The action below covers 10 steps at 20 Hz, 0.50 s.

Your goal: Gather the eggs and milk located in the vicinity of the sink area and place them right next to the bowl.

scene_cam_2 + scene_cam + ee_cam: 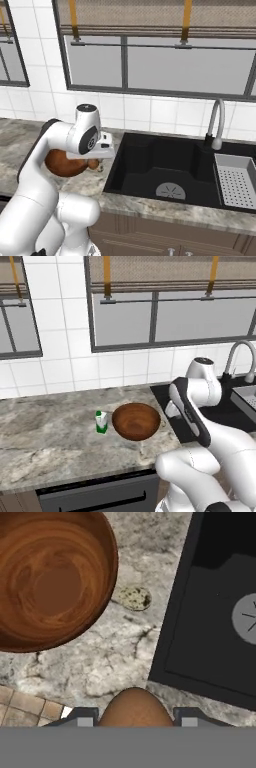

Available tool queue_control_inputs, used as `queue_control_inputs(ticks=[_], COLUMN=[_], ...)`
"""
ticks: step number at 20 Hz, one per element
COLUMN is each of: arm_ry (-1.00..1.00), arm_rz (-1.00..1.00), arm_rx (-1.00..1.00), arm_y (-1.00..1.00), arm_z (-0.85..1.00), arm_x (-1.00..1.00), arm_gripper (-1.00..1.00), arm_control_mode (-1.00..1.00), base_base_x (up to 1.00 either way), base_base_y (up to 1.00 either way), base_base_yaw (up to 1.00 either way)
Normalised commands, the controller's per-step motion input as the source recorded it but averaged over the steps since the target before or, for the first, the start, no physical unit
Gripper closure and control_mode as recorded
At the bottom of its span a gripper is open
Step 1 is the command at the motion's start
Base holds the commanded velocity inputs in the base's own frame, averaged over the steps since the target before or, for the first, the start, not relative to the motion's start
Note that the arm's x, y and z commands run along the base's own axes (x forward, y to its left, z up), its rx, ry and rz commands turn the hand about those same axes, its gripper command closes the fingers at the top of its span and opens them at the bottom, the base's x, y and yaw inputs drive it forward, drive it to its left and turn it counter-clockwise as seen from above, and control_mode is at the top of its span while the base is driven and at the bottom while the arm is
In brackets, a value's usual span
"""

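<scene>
Egg in my grip, held over the counter between the bowl and the sink.

My gripper (134, 722) is nearly closed, its two fingertips (84, 717) pressed on either side of a brown egg (133, 708). Taking the wooden bowl (47, 577) as the landmark: I hang just beside its rim, on the side toward the black sink (210, 612), above the marbled counter (120, 657). A small speckled oval thing (134, 598) lies on the counter right next to the bowl's rim, between bowl and sink edge. From the left base view the milk carton (101, 422) stands upright on the bowl's (136, 421) far side from the sink, just beside its rim. In the right base view the bowl (65, 165) peeks out behind my arm, with the sink (165, 165), its grey perforated tray (235, 182) and the silver faucet (216, 125) beyond.
</scene>
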Motion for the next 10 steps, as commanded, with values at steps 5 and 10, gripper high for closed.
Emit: queue_control_inputs(ticks=[5,10], arm_ry=[-0.04,0.07], arm_rz=[0.96,0.78], arm_rx=[0.00,0.00], arm_y=[0.00,0.00], arm_z=[-0.33,-0.12], arm_x=[0.00,0.48], arm_gripper=[1.00,1.00], arm_control_mode=[-1.00,-1.00], base_base_x=[0.00,0.00], base_base_y=[0.00,0.00], base_base_yaw=[0.00,0.00])
